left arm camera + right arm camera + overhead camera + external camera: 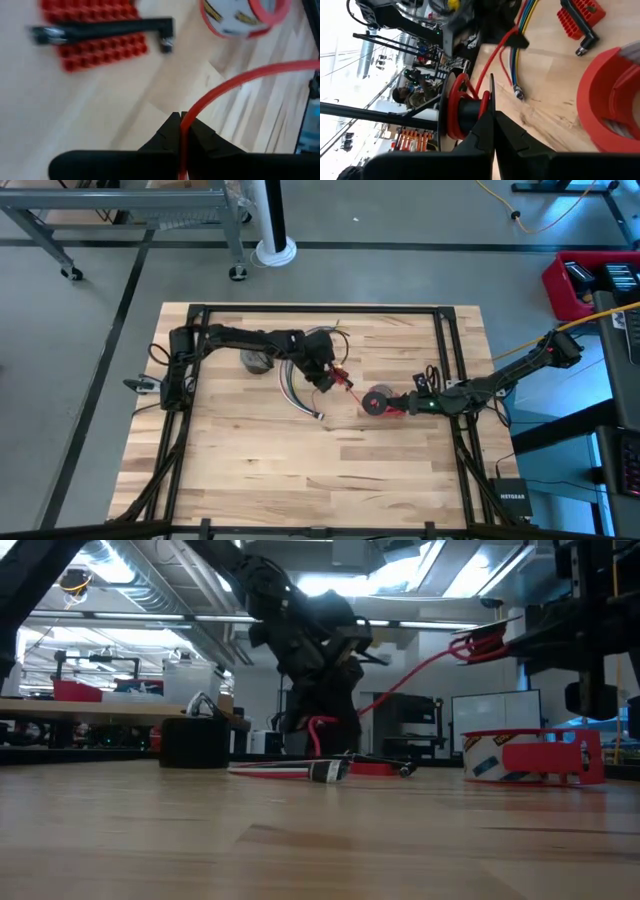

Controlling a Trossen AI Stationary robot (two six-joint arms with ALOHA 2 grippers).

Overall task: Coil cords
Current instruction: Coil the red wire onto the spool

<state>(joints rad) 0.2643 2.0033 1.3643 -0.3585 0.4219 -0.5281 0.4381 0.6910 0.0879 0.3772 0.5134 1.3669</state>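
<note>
A thin red cord runs through the air above the middle of the wooden desk, stretched in a curve between the two robot arms. One end of it is pinched tight in the left gripper, whose two dark fingers are pressed together on the cord. The other end is wound into a small black-and-red coil, which sits right at the tips of the right gripper. That gripper's fingers are closed together too, and the coil looks gripped there and lifted off the desk. Below the left gripper, a bundle of thin coloured wires lies flat on the wood, with its plug end pointing toward the near side of the desk. In the low view the bundle shows as a long flat line with a dark plug in the middle. Just beside the right gripper stands a red tape roll, resting on the desk. A small red block with bumps lies near it, with a black L-shaped tool across the top. Partly under the left arm, a small grey coil sits alone on the wood. The left arm reaches in from the left side of the desk, and the right arm reaches in from the right side.
</note>
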